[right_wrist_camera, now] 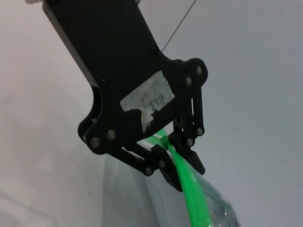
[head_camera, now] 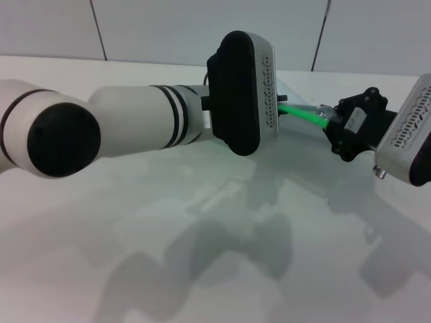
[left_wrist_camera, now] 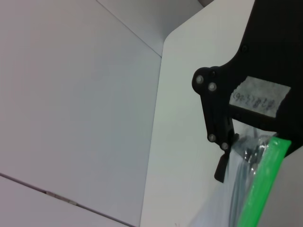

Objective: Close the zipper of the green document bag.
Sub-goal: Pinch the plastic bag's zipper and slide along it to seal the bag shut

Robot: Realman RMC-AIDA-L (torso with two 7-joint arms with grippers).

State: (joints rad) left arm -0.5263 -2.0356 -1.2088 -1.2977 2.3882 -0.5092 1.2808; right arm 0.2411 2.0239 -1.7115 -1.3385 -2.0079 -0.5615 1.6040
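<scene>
The green document bag [right_wrist_camera: 215,208] hangs as a translucent pouch between my two grippers, above the white table [head_camera: 202,222]. Its zipper [head_camera: 303,113] is a bright green strip stretched between them. In the head view my left gripper is hidden behind its own wrist housing [head_camera: 242,94]. The right wrist view shows the left gripper [right_wrist_camera: 184,171] shut on the zipper [right_wrist_camera: 194,198]. My right gripper [head_camera: 328,120] holds the strip's other end, and the left wrist view shows it [left_wrist_camera: 239,150] closed at the end of the zipper [left_wrist_camera: 262,184]. I cannot make out the slider.
The left arm [head_camera: 128,128] reaches across the middle of the head view and the right arm [head_camera: 411,134] comes in from the right edge. A panelled wall [head_camera: 168,27] stands behind the table's far edge.
</scene>
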